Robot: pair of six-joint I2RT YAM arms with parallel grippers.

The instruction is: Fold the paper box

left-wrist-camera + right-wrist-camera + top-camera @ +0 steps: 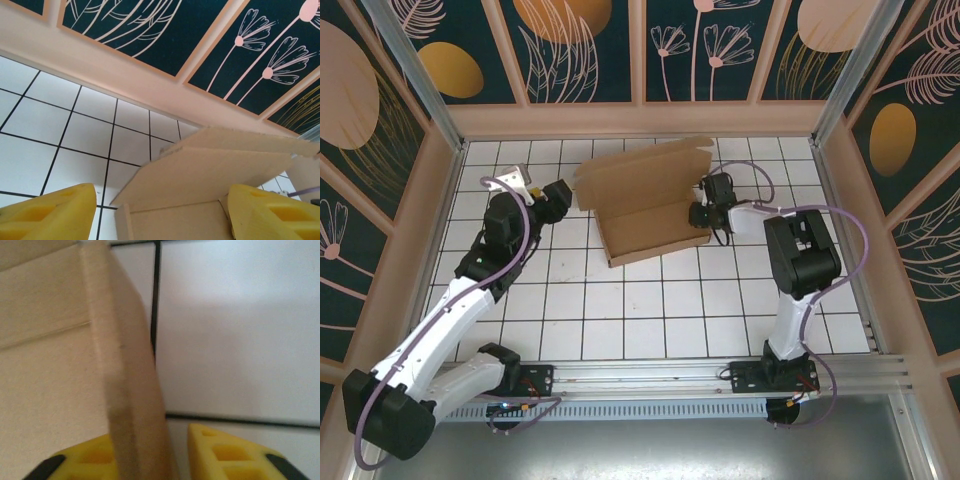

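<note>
Near edge first: the metal rail (720,372) runs across at 6 o'clock. Beyond it the white tiled table (620,310) gives us bare tiles between the two arms, right up to the box. The paper box (650,228) sits past the middle toward 12 o'clock, turned a little, well off the side walls at 9 and 3.

It's plain brown: a shallow tray with low walls up. The lid stands open off the far long edge, with a narrow flap along its top.

At the box's 9 o'clock the left gripper (563,195) hangs by the lid's end. On its wrist camera the yellow fingers (50,215) are spread wide, the box's corner showing between them.

At 3 o'clock the right gripper (701,214) straddles the end wall. Its fingertips (235,455) are set narrow with cardboard between and a sliver of tile beside one. They're not pinching it yet.

Farthest out, the back wall (640,120) stands behind the lid.
</note>
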